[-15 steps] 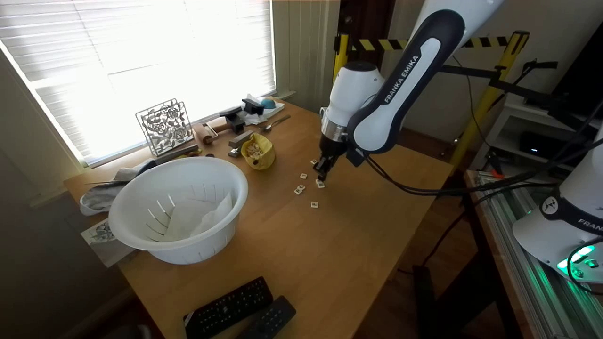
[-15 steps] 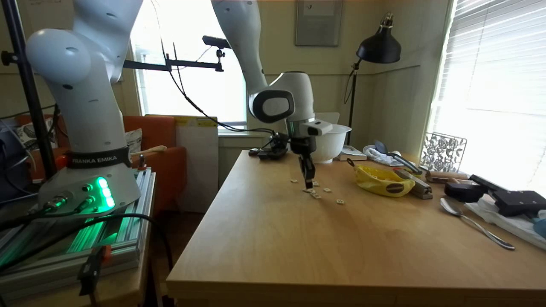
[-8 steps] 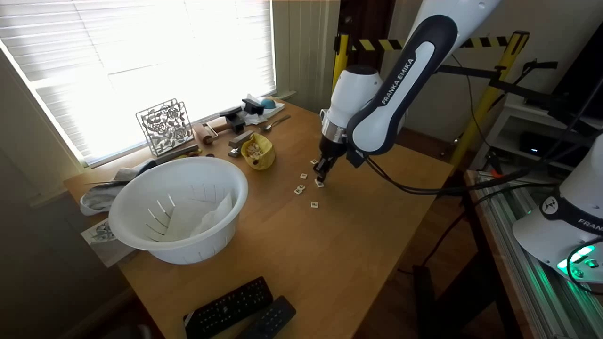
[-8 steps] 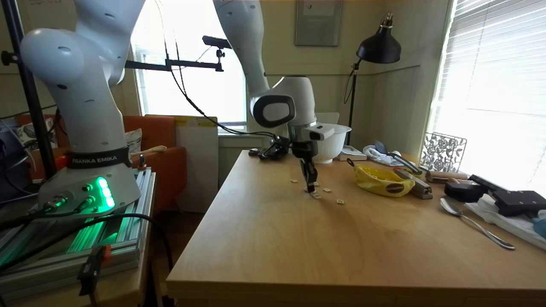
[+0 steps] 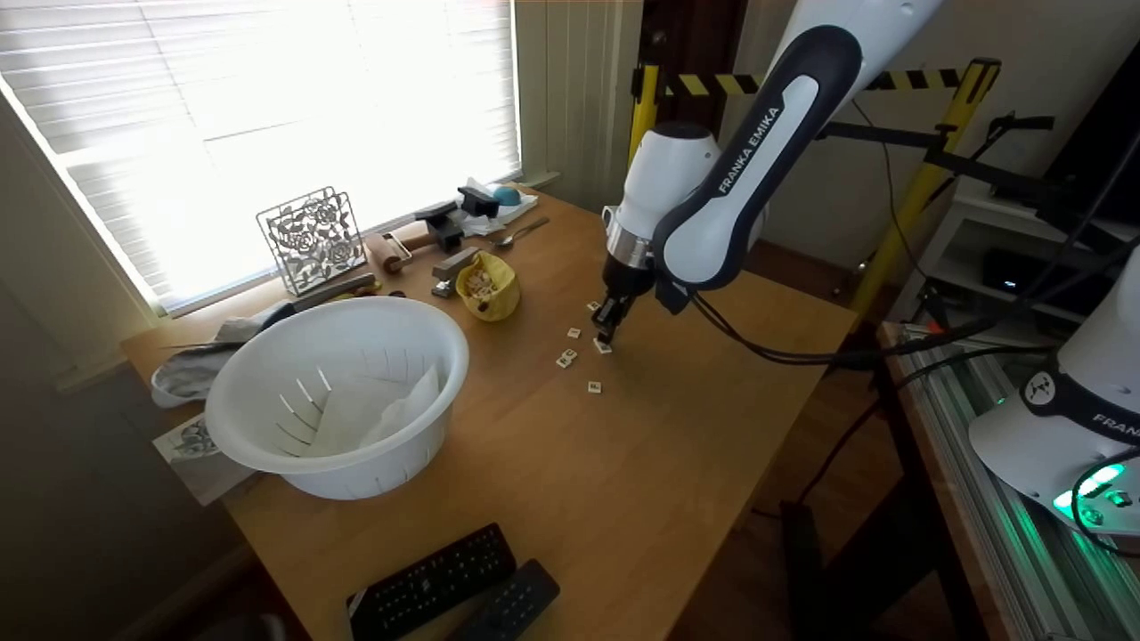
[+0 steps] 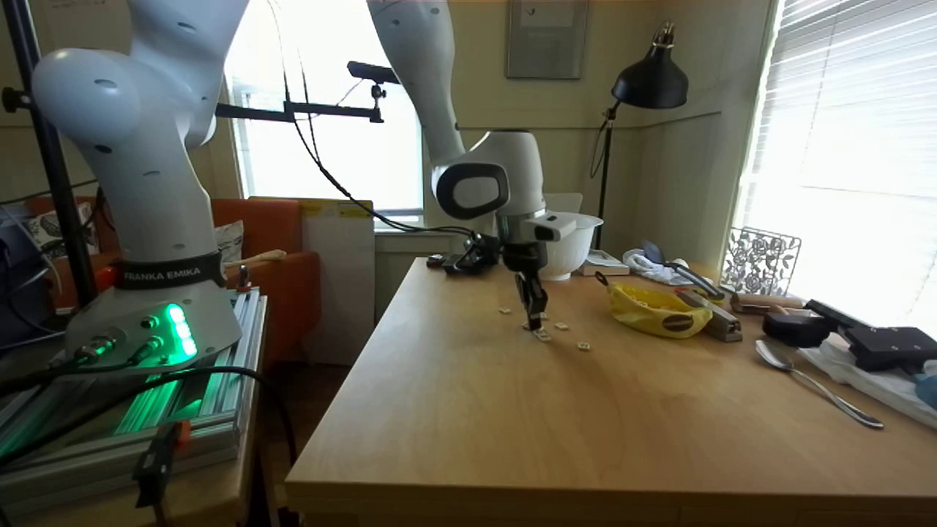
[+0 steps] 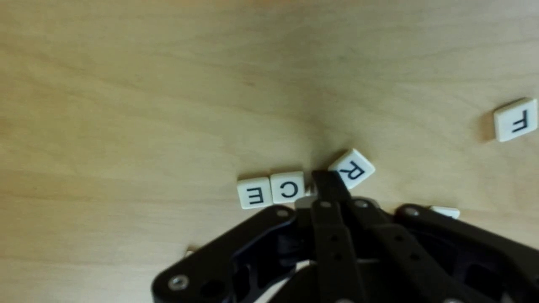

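Two neighbor tiles: E tile (image 7: 254, 193) and C tile (image 7: 287, 187), edge to edge on the table (image 5: 695, 427).
R tile (image 7: 354, 169): on the table too, turned crooked, right at the tip of the gripper (image 7: 330, 183).
Jaws: squeezed tight together, pointing down.
F tile (image 7: 516, 120): off by itself.
Yellow pouch (image 6: 644, 307): little pale pieces inside.

Bright window blinds (image 6: 834, 161) glow beside a pale wall (image 6: 681, 176).

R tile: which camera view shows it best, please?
The wrist view: close up, the R tile is readable, though partly behind the fingers. In both exterior views, the tiles are too small to tell which is R.
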Robot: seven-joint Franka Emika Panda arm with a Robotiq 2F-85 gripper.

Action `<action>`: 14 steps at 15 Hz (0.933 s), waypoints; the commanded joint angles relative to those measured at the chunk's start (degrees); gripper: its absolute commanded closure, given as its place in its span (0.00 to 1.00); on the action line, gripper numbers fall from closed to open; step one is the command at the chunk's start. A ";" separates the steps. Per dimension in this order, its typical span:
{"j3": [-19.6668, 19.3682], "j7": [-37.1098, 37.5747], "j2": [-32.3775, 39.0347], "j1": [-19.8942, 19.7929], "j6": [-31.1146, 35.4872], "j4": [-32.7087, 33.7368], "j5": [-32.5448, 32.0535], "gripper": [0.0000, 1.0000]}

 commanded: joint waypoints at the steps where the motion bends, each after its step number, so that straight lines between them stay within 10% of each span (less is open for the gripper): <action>1: -1.39 -0.63 0.21 1.21 -2.72 0.37 -0.28 1.00; 14: -5.88 3.26 -0.15 6.27 -5.86 0.28 -0.30 1.00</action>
